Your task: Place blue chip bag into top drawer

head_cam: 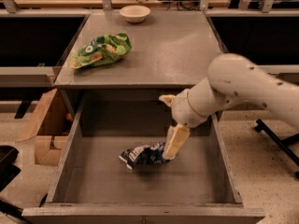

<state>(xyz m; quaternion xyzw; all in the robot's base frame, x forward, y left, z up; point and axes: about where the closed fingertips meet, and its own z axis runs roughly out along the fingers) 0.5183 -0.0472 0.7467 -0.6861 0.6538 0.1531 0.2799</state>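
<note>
The blue chip bag (pixel 141 155) lies crumpled on the flat bottom of the open top drawer (pixel 93 185), near its middle. My gripper (pixel 165 127) hangs inside the drawer just right of the bag, on the white arm (pixel 243 87) that reaches in from the right. It is open: one cream finger (pixel 167 99) points up and left, the other (pixel 175 142) points down, with its tip at the bag's right end. The bag rests on the drawer floor and is not held.
A bright green chip bag (pixel 101 50) and a small white bowl (pixel 135 13) sit on the grey cabinet top (pixel 168 45). A cardboard box (pixel 44 125) stands on the floor left of the drawer. A dark chair leg (pixel 275 141) is at the right.
</note>
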